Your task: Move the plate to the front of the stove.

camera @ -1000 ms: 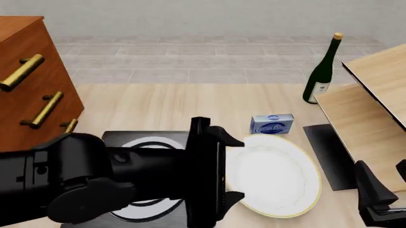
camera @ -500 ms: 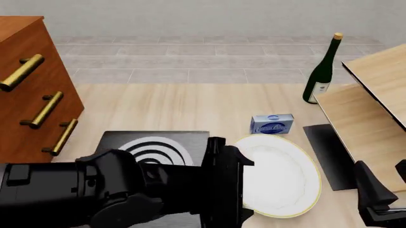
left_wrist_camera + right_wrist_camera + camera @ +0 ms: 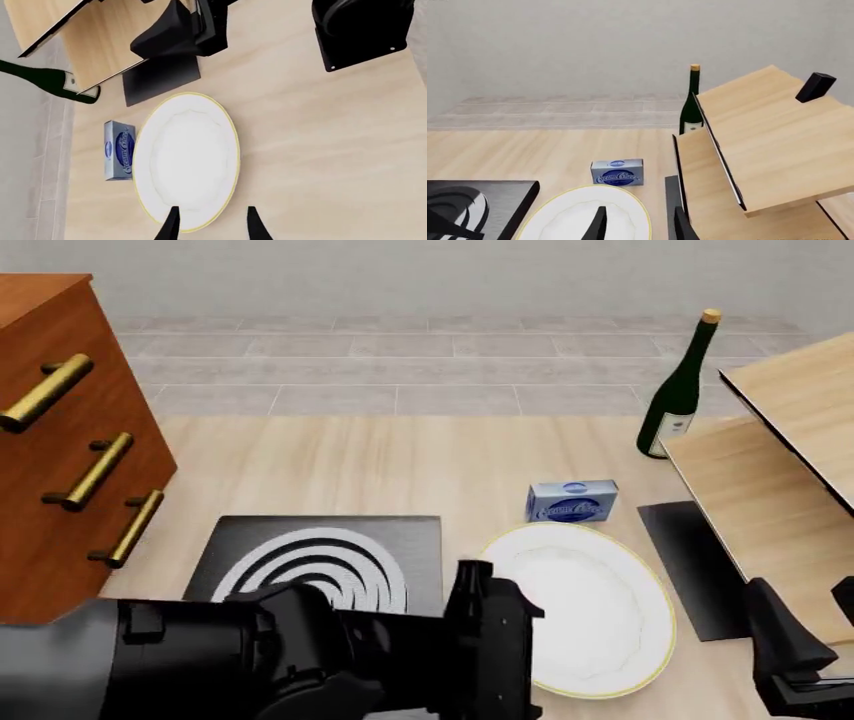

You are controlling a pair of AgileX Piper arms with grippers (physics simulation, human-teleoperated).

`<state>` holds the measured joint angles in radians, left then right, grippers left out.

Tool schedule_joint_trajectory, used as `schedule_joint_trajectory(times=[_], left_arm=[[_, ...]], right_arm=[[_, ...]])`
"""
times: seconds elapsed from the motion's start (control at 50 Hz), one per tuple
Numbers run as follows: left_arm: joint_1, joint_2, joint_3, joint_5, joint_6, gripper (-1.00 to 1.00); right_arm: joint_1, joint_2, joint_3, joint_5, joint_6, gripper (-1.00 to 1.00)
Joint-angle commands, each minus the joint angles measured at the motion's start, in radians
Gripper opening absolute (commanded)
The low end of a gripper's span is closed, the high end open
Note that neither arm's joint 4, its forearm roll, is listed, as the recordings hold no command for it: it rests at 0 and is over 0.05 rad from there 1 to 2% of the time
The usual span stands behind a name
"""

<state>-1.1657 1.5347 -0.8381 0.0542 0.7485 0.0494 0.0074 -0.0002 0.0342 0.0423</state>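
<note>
Well, the biggest thing on the table is the wooden drawer cabinet with brass handles, standing at the far left. Over on the right sits a light wooden shelf unit, its boards slanting across that side. Next in size, the left arm fills the near left of the front view, black and bulky, its gripper reaching toward the plate's near-left edge with the fingers apart; one fingertip overlaps the rim while the other lies off the plate, over bare wood. The stove lies flat just left of the plate, its grey rings partly hidden behind the arm. The plate rests on the table between the stove and a plain black mat. A green wine bottle stands upright farther back on the right. The right gripper sits low at the near right corner, fingers parted. Smallest, a blue cream cheese box lies just behind the plate.
</note>
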Motion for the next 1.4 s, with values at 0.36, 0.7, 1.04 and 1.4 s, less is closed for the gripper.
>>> schedule_joint_trajectory(times=[0.36,0.7,1.04,1.4], left_arm=[[0.029,0.11,0.008,-0.09,0.03,1.0],[0.054,0.158,0.003,-0.13,0.057,1.0],[0.039,0.203,-0.015,-0.148,0.055,1.0],[0.045,0.247,-0.025,-0.181,0.064,1.0]], right_arm=[[-0.002,-0.002,0.0,0.002,0.009,1.0],[-0.001,-0.002,0.0,-0.001,0.015,1.0],[-0.008,-0.002,0.0,-0.004,0.019,1.0],[-0.011,-0.004,0.0,-0.003,0.023,1.0]])
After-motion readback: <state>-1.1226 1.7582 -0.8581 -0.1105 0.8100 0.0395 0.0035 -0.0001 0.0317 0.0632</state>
